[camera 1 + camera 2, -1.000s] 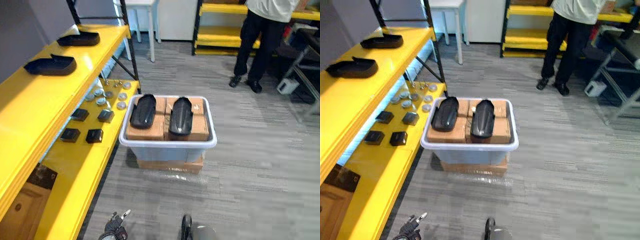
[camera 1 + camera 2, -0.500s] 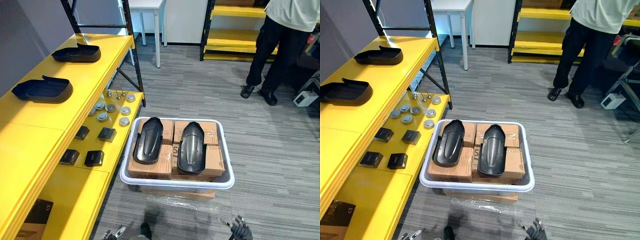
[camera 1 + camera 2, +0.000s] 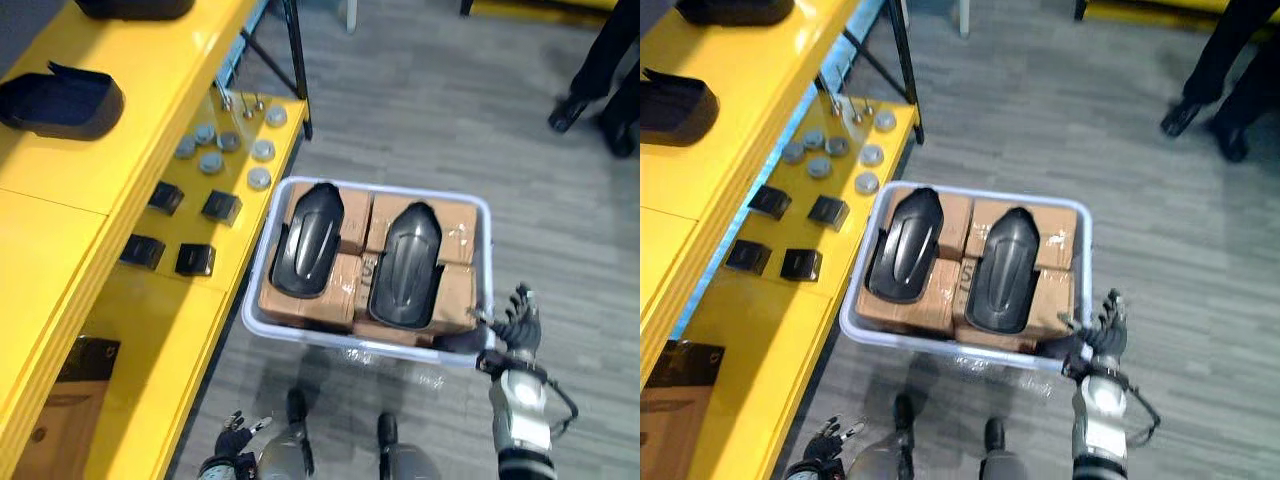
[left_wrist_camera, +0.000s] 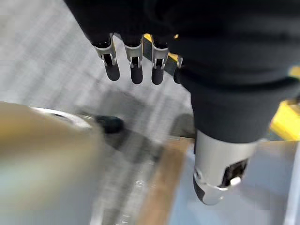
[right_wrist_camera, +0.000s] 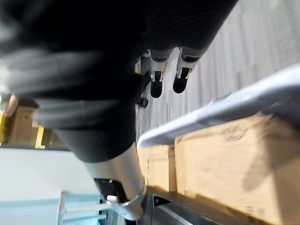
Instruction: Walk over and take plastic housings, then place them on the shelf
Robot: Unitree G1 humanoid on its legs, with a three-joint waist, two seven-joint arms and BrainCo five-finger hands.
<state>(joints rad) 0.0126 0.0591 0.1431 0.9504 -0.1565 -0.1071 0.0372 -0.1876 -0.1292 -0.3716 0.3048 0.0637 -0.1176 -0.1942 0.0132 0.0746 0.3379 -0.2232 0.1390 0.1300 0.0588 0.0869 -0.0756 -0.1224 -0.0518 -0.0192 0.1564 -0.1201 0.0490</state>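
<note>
Housings: two glossy black plastic housings, long and rounded, lie side by side on the boxes in the tub, the left one (image 3: pixel 308 240) and the right one (image 3: pixel 405 265). Neither of my hands touches them.
Boxes: brown cardboard boxes (image 3: pixel 458 222), taped shut, are packed tight and fill the tub to its rim.
Tub: a pale grey rectangular plastic tub (image 3: pixel 380 187) stands on a cardboard box on the grey striped floor (image 3: pixel 420 90), just beside the lower level of the shelf.
My right hand (image 3: pixel 520 322): it is raised just outside the tub's near right corner. Its fingers (image 5: pixel 182 79) are straight and fanned apart and hold nothing. My wrist view shows the tub's rim (image 5: pixel 220 108) and a cardboard side past them. I cannot tell whether the thumb touches the rim.
My left hand (image 3: pixel 233 440): it hangs low on my left, well apart from the tub. Its fingers (image 4: pixel 136 70) are loose in a row, and the thumb is off to one side. It is empty.
Shelf: a yellow two-level shelf (image 3: pixel 60 240) runs along my left.
Upper level: another black housing (image 3: pixel 62 98) sits there open side up, and the edge of a further dark one (image 3: pixel 135 8) shows beyond it.
Lower level: four small black blocks (image 3: pixel 195 260) and a cluster of silver round discs (image 3: pixel 232 150) lie here.
Person: dark shoes (image 3: pixel 572 112) and trouser legs stand on the floor, far beyond the tub.
</note>
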